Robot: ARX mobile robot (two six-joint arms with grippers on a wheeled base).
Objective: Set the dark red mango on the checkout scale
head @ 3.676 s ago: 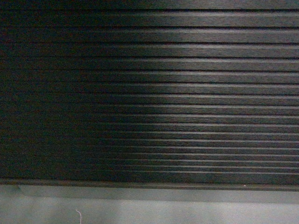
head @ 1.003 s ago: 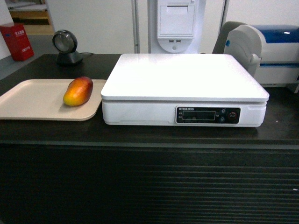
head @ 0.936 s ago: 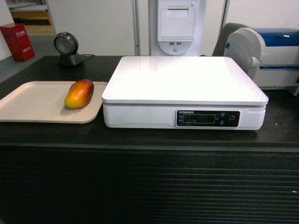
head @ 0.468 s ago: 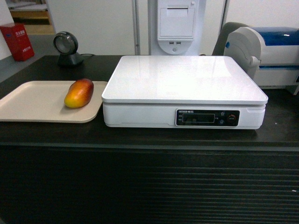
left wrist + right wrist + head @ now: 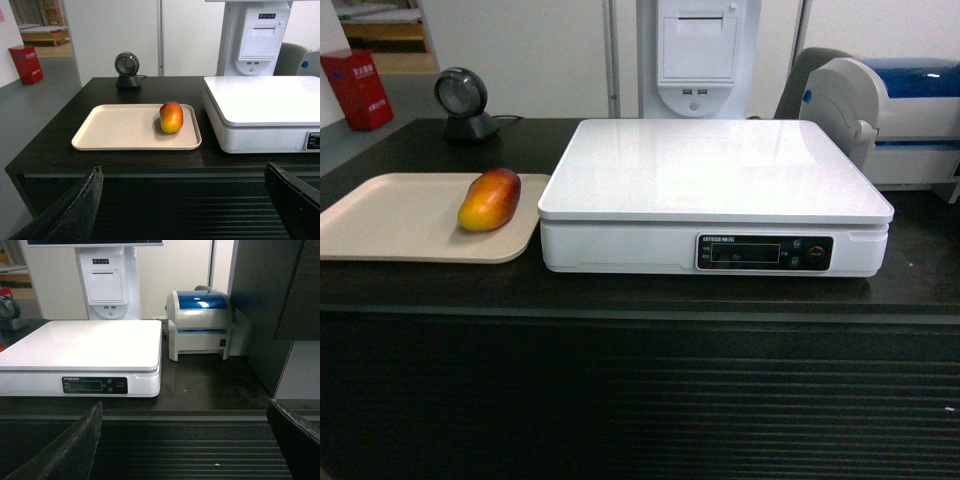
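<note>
Nothing moved since before; dark red mango [image 5: 489, 199] near tray's [image 5: 380, 225] right edge beside scale [image 5: 713, 175]; both grippers spread.

Small print sits above the display on the scale [image 5: 715, 200], too blurred to read; nothing else legible.

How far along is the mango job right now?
Done: the robot faces the checkout counter. In hand: nothing; the left gripper and right gripper are both open and empty, short of the counter. Left: the dark red mango lies on the beige tray, beside the white scale, whose platform is bare. Grasp, lift and place all remain.
</note>
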